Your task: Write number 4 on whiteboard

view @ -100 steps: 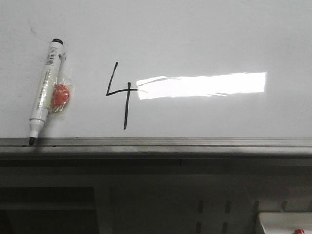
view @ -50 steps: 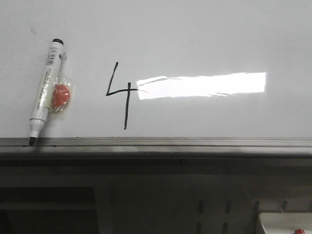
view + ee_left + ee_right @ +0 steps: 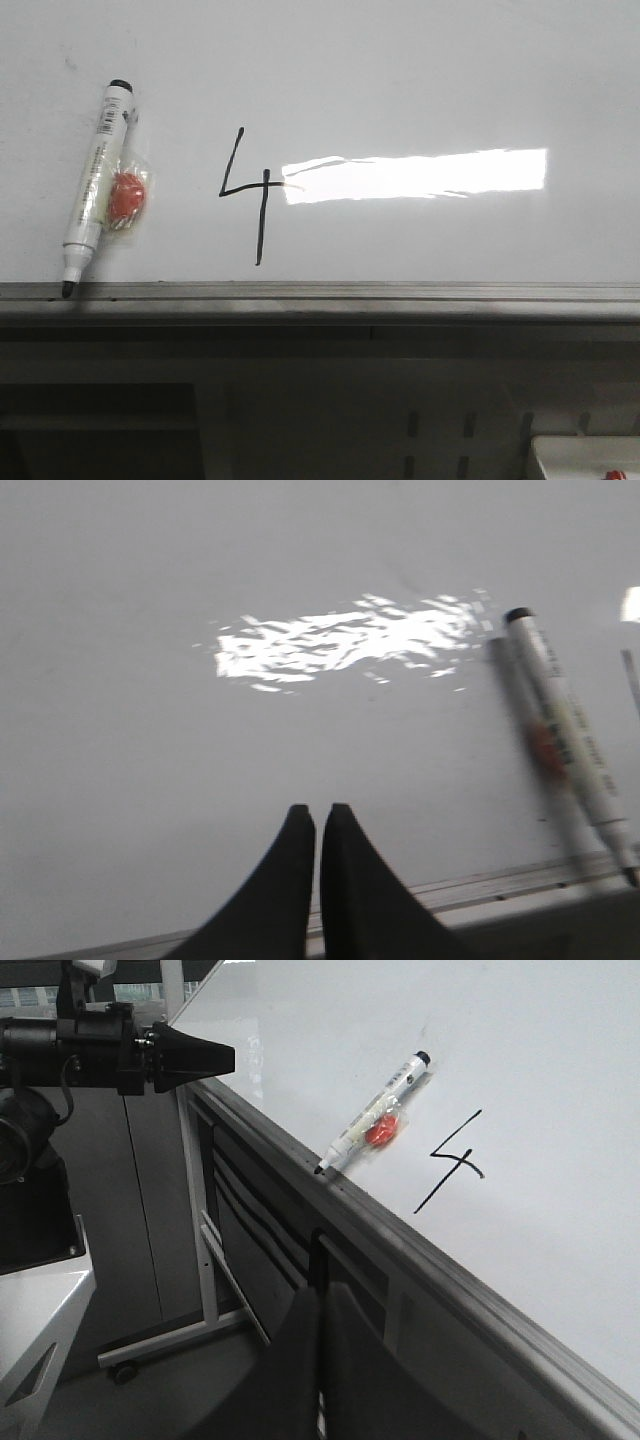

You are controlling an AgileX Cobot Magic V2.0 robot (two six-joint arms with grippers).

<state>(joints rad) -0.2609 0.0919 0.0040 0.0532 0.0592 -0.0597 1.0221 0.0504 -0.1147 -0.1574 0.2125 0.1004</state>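
A thin black, open-topped 4 stands on the glossy whiteboard, its slanted stroke meeting a short crossbar that touches the bright glare at its 3 o'clock; the long vertical ends just above the grey rail. At the digit's 9 o'clock a white marker lies tilted, tip on the rail, a red wrapped candy beside it. The left end effector and right end effector each show fingers pressed together, holding nothing, apart from the marker.
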